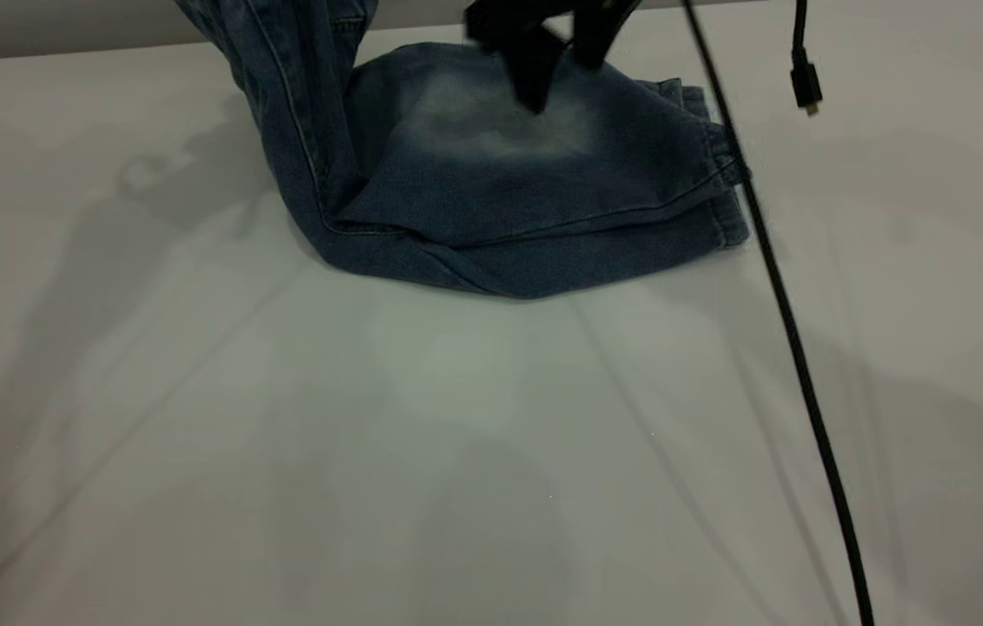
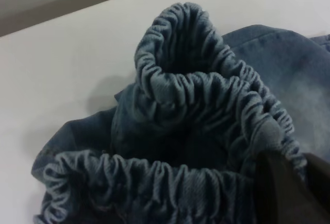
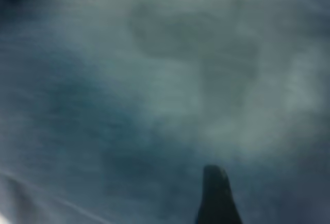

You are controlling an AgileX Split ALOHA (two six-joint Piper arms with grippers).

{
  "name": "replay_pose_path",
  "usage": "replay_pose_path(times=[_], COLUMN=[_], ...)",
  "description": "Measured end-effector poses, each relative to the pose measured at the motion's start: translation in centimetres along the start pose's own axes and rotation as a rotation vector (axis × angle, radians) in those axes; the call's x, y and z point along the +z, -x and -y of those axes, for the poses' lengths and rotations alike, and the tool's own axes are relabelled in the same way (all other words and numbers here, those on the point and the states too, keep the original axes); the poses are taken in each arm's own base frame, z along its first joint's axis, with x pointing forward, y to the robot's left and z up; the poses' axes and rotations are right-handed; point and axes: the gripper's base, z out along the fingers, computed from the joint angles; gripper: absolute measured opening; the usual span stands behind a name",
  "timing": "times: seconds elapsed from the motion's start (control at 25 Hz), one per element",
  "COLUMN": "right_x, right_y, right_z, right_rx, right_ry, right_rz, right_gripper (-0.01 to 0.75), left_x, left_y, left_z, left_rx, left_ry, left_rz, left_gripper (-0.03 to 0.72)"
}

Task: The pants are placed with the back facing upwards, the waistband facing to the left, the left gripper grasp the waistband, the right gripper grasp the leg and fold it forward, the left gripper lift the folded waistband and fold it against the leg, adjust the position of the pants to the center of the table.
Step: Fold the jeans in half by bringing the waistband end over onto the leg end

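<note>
The pants [image 1: 491, 200] lie doubled lengthwise on the table [image 1: 456, 452], with the leg's pale faded patch [image 1: 500, 122] on top and the hems at the right. Their left end rises off the table and out of the top of the exterior view. In the left wrist view my left gripper [image 2: 301, 164] is shut on the ruched waistband [image 2: 206, 100], which hangs bunched in loops in front of it. My right gripper [image 1: 562, 78] hovers just over the faded patch, open and holding nothing. The right wrist view shows one fingertip [image 3: 215, 182] close above the denim [image 3: 154, 95].
A black cable [image 1: 791, 330] runs slantwise across the right side of the table, passing the leg hems. A loose plug [image 1: 806, 87] dangles at the upper right. Bare tabletop stretches in front of the pants and to their left.
</note>
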Motion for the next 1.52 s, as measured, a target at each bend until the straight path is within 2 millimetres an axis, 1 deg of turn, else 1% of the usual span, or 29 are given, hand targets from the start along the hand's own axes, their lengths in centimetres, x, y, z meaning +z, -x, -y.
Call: replay_pose_path(times=[0.2, 0.32, 0.68, 0.84, 1.0, 1.12, 1.28, 1.4, 1.52], right_x=[0.2, 0.8, 5.0, 5.9, 5.8, 5.3, 3.9, 2.6, 1.1], right_y=[-1.3, -1.9, -2.9, -3.0, -3.0, -2.7, -2.2, -1.9, -2.0], right_z=[3.7, 5.1, 4.3, 4.3, 4.3, 4.6, 5.7, 7.4, 10.1], right_rx=[0.101, 0.153, 0.172, 0.172, 0.172, 0.176, 0.184, 0.194, 0.224], right_ry=[0.022, 0.046, 0.096, 0.096, 0.094, 0.093, 0.083, 0.06, 0.014], right_rz=[-0.032, -0.04, -0.098, -0.095, -0.096, -0.09, -0.078, -0.059, -0.031], right_gripper=[0.404, 0.404, 0.404, 0.404, 0.404, 0.404, 0.404, 0.404, 0.404], left_x=[0.0, 0.2, -0.1, 0.0, 0.6, 0.7, 0.9, 0.9, 0.9], left_y=[0.0, 0.2, 2.2, 2.7, 2.5, 2.4, 2.3, 2.2, 2.2], left_z=[0.1, 1.0, 5.4, 7.8, 9.8, 10.5, 11.1, 11.4, 11.5], left_rx=[0.0, 0.023, 0.125, 0.171, 0.206, 0.219, 0.227, 0.231, 0.233], left_ry=[-0.004, -0.018, -0.086, -0.117, -0.142, -0.151, -0.164, -0.168, -0.17], left_rz=[-0.002, -0.005, 0.015, 0.025, 0.016, 0.015, 0.007, 0.001, 0.0], left_gripper=[0.078, 0.078, 0.078, 0.078, 0.078, 0.078, 0.078, 0.078, 0.078])
